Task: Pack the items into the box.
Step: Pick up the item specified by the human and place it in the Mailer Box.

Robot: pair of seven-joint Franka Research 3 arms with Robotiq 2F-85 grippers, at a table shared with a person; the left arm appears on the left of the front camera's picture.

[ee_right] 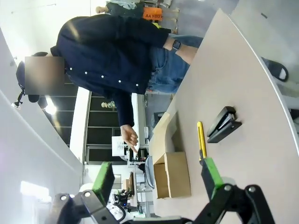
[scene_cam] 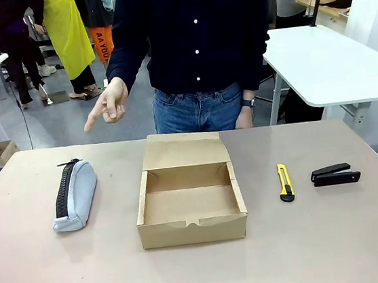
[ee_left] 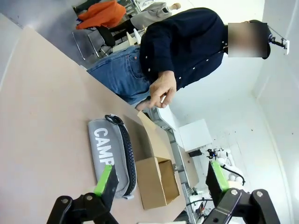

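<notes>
The brown cardboard box (scene_cam: 189,199) stands open in the middle of the table, its flap lid tilted back toward the person, nothing inside. A grey zip pouch (scene_cam: 76,193) with a black zipper lies to its left; it shows in the left wrist view as the pouch (ee_left: 106,153) printed "CAMP". The black stapler (scene_cam: 335,175) rests at the right, also the stapler (ee_right: 223,124). My left gripper (ee_left: 161,184) is open above the table, near the pouch. My right gripper (ee_right: 156,179) is open, well short of the stapler.
A yellow-and-black utility knife (scene_cam: 285,182) lies between box and stapler. The person stands at the far edge, one hand (scene_cam: 107,104) raised over the table's left side with a finger pointing down toward the pouch. Bare tabletop (scene_cam: 203,269) spreads in front of the box.
</notes>
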